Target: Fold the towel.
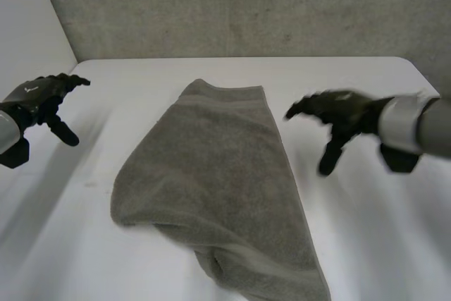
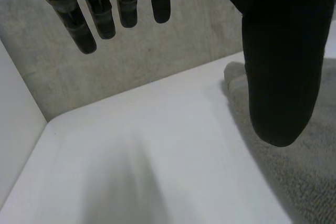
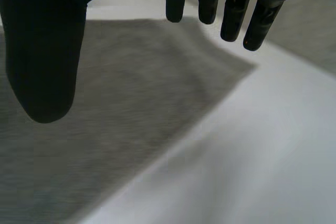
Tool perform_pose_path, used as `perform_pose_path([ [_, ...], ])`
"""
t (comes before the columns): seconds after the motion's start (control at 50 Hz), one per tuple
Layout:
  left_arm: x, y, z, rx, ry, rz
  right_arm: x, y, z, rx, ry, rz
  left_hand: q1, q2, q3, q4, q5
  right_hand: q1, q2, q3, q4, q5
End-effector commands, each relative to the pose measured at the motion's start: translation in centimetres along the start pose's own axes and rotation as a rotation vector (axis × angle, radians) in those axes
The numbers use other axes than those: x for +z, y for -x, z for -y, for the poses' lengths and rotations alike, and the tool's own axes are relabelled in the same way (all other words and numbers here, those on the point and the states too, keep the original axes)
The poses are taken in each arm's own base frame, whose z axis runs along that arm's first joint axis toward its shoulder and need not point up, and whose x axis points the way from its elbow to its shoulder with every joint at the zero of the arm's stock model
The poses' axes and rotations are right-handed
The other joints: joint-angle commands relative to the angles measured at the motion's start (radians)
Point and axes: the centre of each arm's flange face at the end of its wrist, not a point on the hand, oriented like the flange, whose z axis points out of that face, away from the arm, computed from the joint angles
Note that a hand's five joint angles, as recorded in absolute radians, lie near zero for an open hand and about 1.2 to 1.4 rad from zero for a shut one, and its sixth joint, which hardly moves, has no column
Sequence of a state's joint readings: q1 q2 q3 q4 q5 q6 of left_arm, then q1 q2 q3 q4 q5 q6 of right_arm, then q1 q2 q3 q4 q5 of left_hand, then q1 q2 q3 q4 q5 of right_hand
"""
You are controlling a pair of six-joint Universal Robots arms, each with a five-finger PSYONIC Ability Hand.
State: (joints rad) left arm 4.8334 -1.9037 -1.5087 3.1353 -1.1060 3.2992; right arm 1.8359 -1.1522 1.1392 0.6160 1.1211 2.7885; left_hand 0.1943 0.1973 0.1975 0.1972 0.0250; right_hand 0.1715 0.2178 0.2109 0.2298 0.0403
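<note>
A grey towel (image 1: 211, 181) lies loosely spread out down the middle of the white table (image 1: 366, 244), its near end rumpled. My left hand (image 1: 44, 98) hovers above the table to the towel's left, open with fingers spread, holding nothing. My right hand (image 1: 337, 112) hangs open to the right of the towel's far end, apart from it. In the left wrist view the towel (image 2: 310, 161) lies beyond my thumb (image 2: 283, 61), with straight fingers (image 2: 94, 14) over bare table. In the right wrist view the towel (image 3: 131, 103) spreads under my thumb (image 3: 44, 51) and fingers (image 3: 231, 9).
A grey concrete wall (image 1: 246, 5) rises behind the table's far edge. A white side panel (image 1: 28, 26) stands at the far left. Bare table (image 1: 63, 230) stretches on both sides of the towel.
</note>
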Motion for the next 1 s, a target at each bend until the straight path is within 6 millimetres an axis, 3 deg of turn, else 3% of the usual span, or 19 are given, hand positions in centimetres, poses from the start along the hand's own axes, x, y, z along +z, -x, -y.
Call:
perform_pose_path([
  [0.02, 0.4, 0.5, -0.5, 0.006, 0.001, 0.009, 2.9, 7.5, -3.2, 0.084, 0.062, 0.177, 0.031, 0.028, 0.028, 0.028, 0.026, 0.003, -0.043, -0.036, -0.055, -0.040],
  [0.04, 0.4, 0.5, -0.5, 0.007, 0.000, 0.009, 3.3, 9.0, -3.7, 0.107, 0.065, 0.209, 0.031, 0.028, 0.028, 0.028, 0.026, 0.003, -0.043, -0.036, -0.055, -0.040],
  [0.2, 0.4, 0.0, -0.6, 0.007, 0.004, 0.000, 4.9, 13.7, -5.0, 0.197, 0.042, 0.297, 0.031, 0.028, 0.028, 0.028, 0.026, 0.003, -0.043, -0.036, -0.055, -0.040],
  [0.32, 0.3, -0.1, -0.8, 0.006, 0.006, -0.004, 6.6, 14.6, -6.6, 0.171, 0.033, 0.207, 0.028, 0.025, 0.025, 0.025, 0.023, 0.003, -0.043, -0.036, -0.055, -0.040],
  [0.38, 0.3, -0.4, -0.9, 0.006, 0.009, -0.009, 7.5, 14.3, -7.2, 0.142, 0.011, 0.117, 0.025, 0.022, 0.022, 0.022, 0.020, 0.137, 0.090, 0.097, 0.078, 0.093],
  [0.42, 0.3, -0.5, -0.9, 0.007, 0.008, -0.013, 8.2, 13.9, -7.4, 0.099, -0.019, 0.063, 0.025, 0.022, 0.022, 0.022, 0.020, 0.396, 0.350, 0.357, 0.338, 0.353],
  [0.52, 0.3, -1.0, -1.0, 0.009, 0.011, -0.024, 8.0, 13.6, -7.7, 0.066, -0.014, 0.059, 0.025, 0.022, 0.022, 0.022, 0.020, 0.689, 0.642, 0.649, 0.630, 0.645],
  [0.54, 0.3, -1.1, -0.9, 0.010, 0.011, -0.028, 7.7, 13.7, -7.8, 0.062, -0.017, 0.072, 0.025, 0.022, 0.022, 0.022, 0.020, 1.040, 0.994, 1.001, 0.982, 0.997],
  [0.56, 0.3, -1.1, -0.9, 0.010, 0.011, -0.028, 7.2, 13.7, -7.4, 0.059, -0.029, 0.088, 0.025, 0.022, 0.022, 0.022, 0.020, 1.223, 1.177, 1.183, 1.165, 1.180],
  [0.68, 0.2, -1.7, -1.2, 0.008, 0.020, -0.043, 5.4, 13.8, -5.7, 0.021, -0.095, 0.159, 0.025, 0.022, 0.022, 0.022, 0.020, 1.225, 1.178, 1.185, 1.166, 1.181],
  [0.76, 0.0, -2.6, -1.4, 0.012, 0.026, -0.065, 3.6, 10.0, -3.7, -0.080, -0.158, 0.107, 0.022, 0.019, 0.019, 0.019, 0.017, 1.225, 1.178, 1.185, 1.166, 1.181],
  [0.82, -0.2, -3.4, -1.4, 0.019, 0.024, -0.083, 2.9, 8.3, -3.9, -0.169, -0.123, 0.069, 0.022, 0.019, 0.019, 0.019, 0.017, 1.225, 1.178, 1.185, 1.166, 1.181],
  [0.86, -0.2, -3.7, -1.3, 0.024, 0.021, -0.091, 2.5, 8.3, -4.5, -0.173, -0.082, 0.079, 0.022, 0.019, 0.019, 0.019, 0.017, 1.225, 1.178, 1.185, 1.166, 1.181],
  [0.88, -0.3, -4.0, -1.3, 0.026, 0.021, -0.097, 2.4, 8.5, -5.0, -0.136, -0.048, 0.086, 0.022, 0.019, 0.019, 0.019, 0.017, 1.075, 1.028, 1.035, 1.016, 1.031],
  [0.94, -0.3, -4.2, -1.2, 0.029, 0.018, -0.101, 2.6, 8.8, -5.5, -0.071, -0.029, 0.098, 0.022, 0.019, 0.019, 0.019, 0.017, 0.997, 0.951, 0.957, 0.939, 0.954],
  [0.96, -0.3, -4.3, -1.3, 0.030, 0.018, -0.106, 2.9, 9.2, -5.8, 0.008, -0.019, 0.116, 0.022, 0.019, 0.019, 0.019, 0.017, 0.869, 0.823, 0.829, 0.811, 0.826],
  [0.98, -0.3, -4.3, -1.2, 0.032, 0.014, -0.103, 3.1, 9.5, -6.0, 0.089, -0.020, 0.126, 0.022, 0.019, 0.019, 0.019, 0.017, 0.592, 0.545, 0.552, 0.533, 0.548],
  [1.0, -0.3, -4.3, -1.2, 0.032, 0.014, -0.103, 3.1, 9.5, -6.0, 0.090, -0.020, 0.126, 0.022, 0.019, 0.019, 0.019, 0.017, 0.589, 0.542, 0.549, 0.530, 0.545],
])
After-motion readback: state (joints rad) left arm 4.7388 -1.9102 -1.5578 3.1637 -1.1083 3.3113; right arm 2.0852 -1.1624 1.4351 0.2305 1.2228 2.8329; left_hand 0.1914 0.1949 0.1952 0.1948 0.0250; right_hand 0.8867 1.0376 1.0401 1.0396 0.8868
